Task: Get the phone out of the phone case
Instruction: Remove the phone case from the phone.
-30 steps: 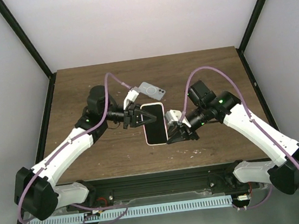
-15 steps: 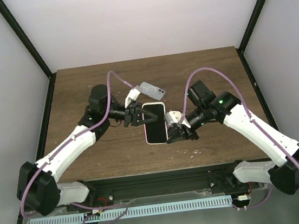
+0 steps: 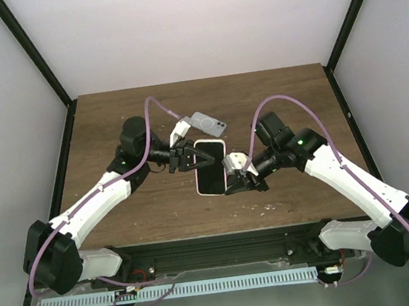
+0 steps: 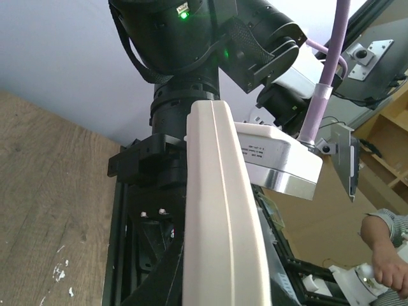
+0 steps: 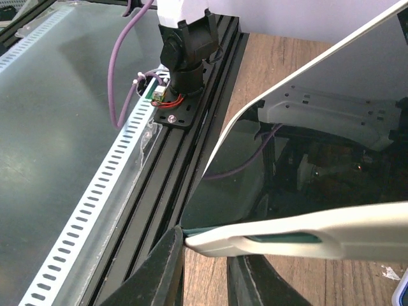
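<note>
Left jaws clamped on phone case [image 4: 220, 223] edge | right jaws pinching its near corner | phone [image 3: 210, 169] seated inside

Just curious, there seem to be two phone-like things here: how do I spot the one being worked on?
Find the brown table, then its middle, where the left arm and right arm meet. The phone is the dark-screened slab in a pale case pinched between their jaws; the grey slab behind it lies flat, ring-marked.

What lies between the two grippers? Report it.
The cased phone, pinched at opposite edges by the left gripper and right gripper; the top view shows it.
</note>
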`<move>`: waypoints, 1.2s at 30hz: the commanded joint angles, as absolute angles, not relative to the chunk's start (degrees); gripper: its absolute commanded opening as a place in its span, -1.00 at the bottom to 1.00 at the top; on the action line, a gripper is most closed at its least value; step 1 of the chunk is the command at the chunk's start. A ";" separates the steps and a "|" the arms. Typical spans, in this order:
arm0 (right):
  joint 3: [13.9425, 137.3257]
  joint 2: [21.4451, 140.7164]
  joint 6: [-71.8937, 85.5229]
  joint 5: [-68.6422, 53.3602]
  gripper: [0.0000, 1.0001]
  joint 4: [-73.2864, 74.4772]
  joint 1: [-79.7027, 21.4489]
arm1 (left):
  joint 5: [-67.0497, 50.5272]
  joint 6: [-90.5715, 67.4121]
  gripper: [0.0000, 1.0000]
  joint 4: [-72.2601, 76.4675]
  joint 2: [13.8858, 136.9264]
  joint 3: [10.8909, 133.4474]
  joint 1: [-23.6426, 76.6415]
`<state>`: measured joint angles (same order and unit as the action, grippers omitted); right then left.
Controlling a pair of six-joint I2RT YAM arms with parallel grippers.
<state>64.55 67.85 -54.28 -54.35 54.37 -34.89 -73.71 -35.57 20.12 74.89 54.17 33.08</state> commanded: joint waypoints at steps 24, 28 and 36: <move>66.09 71.05 -23.42 -56.48 -0.42 27.20 -27.08 | -75.72 -35.49 -1.00 15.86 70.37 48.46 36.53; 65.49 70.96 -17.26 -54.85 -0.31 24.01 -27.09 | -74.54 -35.57 -1.00 17.69 70.58 46.62 38.05; 65.48 68.74 -13.89 -50.32 -0.12 21.96 -26.44 | -71.53 -37.73 -1.00 24.61 71.90 42.25 41.99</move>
<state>61.84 70.19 -19.92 -52.90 42.13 -28.56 -60.29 -33.39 25.89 70.50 45.98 34.28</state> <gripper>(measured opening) 0.407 0.117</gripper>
